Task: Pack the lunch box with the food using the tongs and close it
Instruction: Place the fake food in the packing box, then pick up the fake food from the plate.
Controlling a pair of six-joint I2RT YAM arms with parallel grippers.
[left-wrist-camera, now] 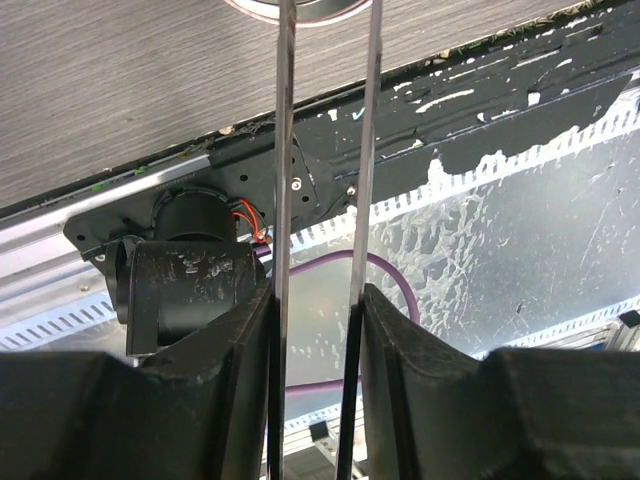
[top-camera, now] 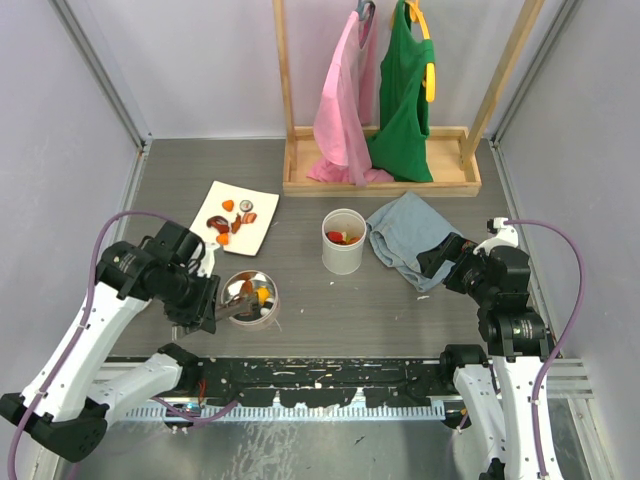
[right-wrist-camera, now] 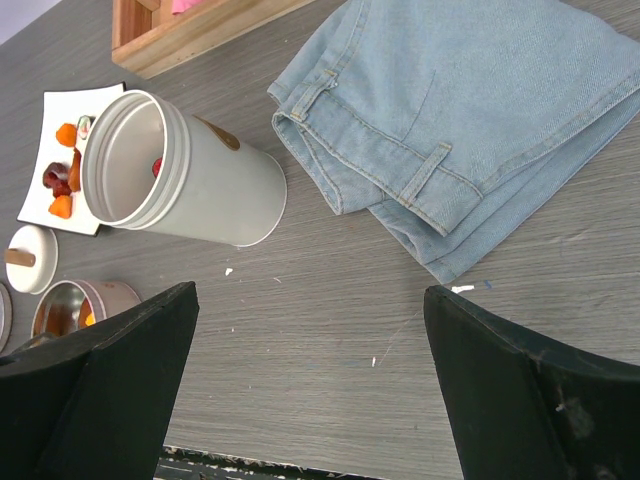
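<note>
Left gripper (left-wrist-camera: pixel 316 300): found closed on the tongs (left-wrist-camera: pixel 284 150), both thin arms pinched between the fingers part way along their length; the tips run out of the wrist view, and overhead they are seen at the small tin (top-camera: pixel 250 273), in which orange pieces are already held. Right gripper (right-wrist-camera: pixel 310 300): jaws spread wide, nothing held, parked near the folded jeans (right-wrist-camera: pixel 480 120). Food (top-camera: pixel 228 222): several orange, red and dark pieces are noted on the white plate (top-camera: pixel 255 235); a few more are seen inside the tall white tub (top-camera: pixel 343 262). A lid (right-wrist-camera: pixel 25 258) with a wooden knob is noted beside the tin. Handling assessment: the tongs are judged light, springy and slick; a hold well back from the tips is advised, so that the squeeze is passed on without the arms twisting. The pieces are judged small, light, possibly soft and prone to roll; a gentle pinch across the middle is recommended.
</note>
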